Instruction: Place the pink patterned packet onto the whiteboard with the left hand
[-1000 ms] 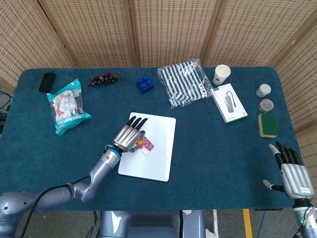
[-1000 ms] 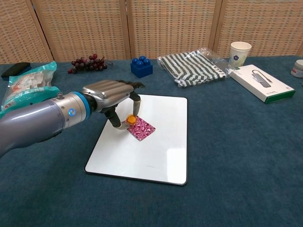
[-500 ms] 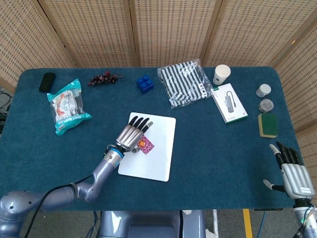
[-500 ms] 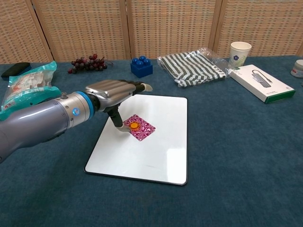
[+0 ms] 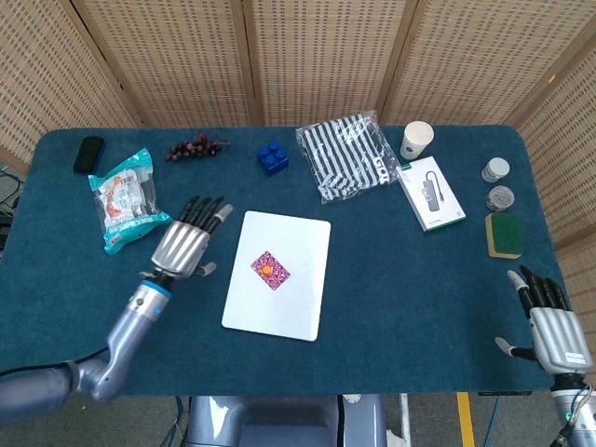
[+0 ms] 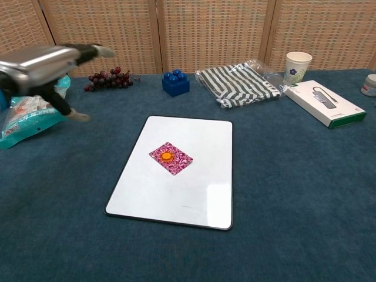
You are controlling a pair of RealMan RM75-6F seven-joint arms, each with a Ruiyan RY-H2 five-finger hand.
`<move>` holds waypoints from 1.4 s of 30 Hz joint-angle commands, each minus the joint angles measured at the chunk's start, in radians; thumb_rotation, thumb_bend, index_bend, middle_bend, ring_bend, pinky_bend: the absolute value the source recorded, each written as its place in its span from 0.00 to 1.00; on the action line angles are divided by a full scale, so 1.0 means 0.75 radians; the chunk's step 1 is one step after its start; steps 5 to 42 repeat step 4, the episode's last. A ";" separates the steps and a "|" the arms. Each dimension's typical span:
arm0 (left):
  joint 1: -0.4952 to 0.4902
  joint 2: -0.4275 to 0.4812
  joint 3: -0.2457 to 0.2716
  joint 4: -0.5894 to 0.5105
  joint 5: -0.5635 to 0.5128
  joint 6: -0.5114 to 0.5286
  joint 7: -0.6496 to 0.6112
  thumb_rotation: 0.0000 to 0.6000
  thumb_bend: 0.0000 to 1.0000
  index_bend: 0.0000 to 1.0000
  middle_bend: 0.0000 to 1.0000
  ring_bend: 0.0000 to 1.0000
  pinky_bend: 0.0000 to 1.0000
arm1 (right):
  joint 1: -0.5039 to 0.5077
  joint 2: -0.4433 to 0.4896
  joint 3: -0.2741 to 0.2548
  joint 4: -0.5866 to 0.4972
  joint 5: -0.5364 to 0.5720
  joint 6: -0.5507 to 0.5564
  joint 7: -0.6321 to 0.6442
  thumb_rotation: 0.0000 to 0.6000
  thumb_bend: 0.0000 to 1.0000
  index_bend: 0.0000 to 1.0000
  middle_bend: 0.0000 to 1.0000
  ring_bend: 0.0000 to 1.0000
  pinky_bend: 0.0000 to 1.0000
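The blue table [image 5: 391, 279] carried a whiteboard [image 5: 277, 275] near its middle, and the pink patterned packet [image 5: 270, 270] lay flat on the board's left half, with an orange cap on it. To the left of the board, well apart from the packet, the left hand [image 5: 186, 247] hovered over the cloth with its fingers spread and released, holding nothing. At the near right corner the right hand [image 5: 551, 328] showed its fingers extended and apart; its palm side was hidden, but it seemed empty. At the far side lay a striped bag [image 5: 349, 154], a white box [image 5: 431, 194], a snack bag [image 5: 128, 198], a blue brick [image 5: 272, 155] and a paper cup [image 5: 416, 140].
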 commanded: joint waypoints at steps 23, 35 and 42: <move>0.363 0.217 0.160 -0.162 0.100 0.400 -0.100 1.00 0.00 0.00 0.00 0.00 0.00 | 0.003 -0.010 0.003 -0.009 0.002 0.005 -0.048 1.00 0.00 0.00 0.00 0.00 0.00; 0.363 0.217 0.160 -0.162 0.100 0.400 -0.100 1.00 0.00 0.00 0.00 0.00 0.00 | 0.003 -0.010 0.003 -0.009 0.002 0.005 -0.048 1.00 0.00 0.00 0.00 0.00 0.00; 0.363 0.217 0.160 -0.162 0.100 0.400 -0.100 1.00 0.00 0.00 0.00 0.00 0.00 | 0.003 -0.010 0.003 -0.009 0.002 0.005 -0.048 1.00 0.00 0.00 0.00 0.00 0.00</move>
